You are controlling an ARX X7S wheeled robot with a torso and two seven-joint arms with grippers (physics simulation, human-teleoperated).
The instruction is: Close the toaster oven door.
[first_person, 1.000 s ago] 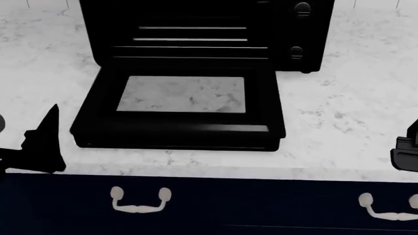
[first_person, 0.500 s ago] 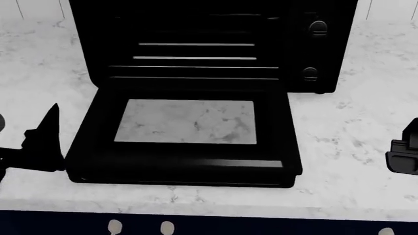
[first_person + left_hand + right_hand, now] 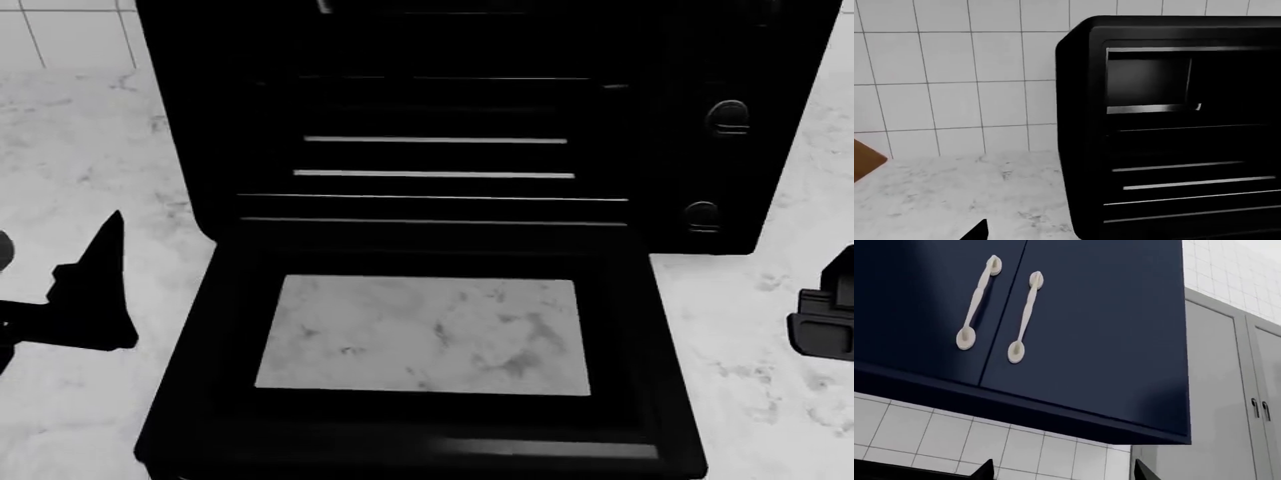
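The toaster oven [image 3: 441, 60] stands at the back of the counter, black, with wire racks [image 3: 434, 173] showing inside and knobs [image 3: 727, 117] on its right side. The toaster oven door [image 3: 220, 340] lies open and flat toward me, with marble showing through its glass window [image 3: 427, 335] and its bar handle [image 3: 414, 447] along the near edge. My left gripper [image 3: 87, 290] hovers left of the door, apart from it. In the left wrist view one fingertip [image 3: 978, 231] shows, with the oven [image 3: 1081, 125] ahead. My right gripper [image 3: 825, 320] is right of the door, open and empty [image 3: 1062, 472].
The white marble counter [image 3: 80, 150] spreads on both sides of the oven, backed by a white tile wall [image 3: 954, 75]. A brown object [image 3: 864, 162] sits at the counter's far left. Dark blue upper cabinets [image 3: 1107, 340] and a grey tall cabinet [image 3: 1227, 390] show in the right wrist view.
The head view has closed in on the oven. The oven and door look larger and sit lower in the picture, and the blue drawers have left view. Both grippers keep their places in the view.
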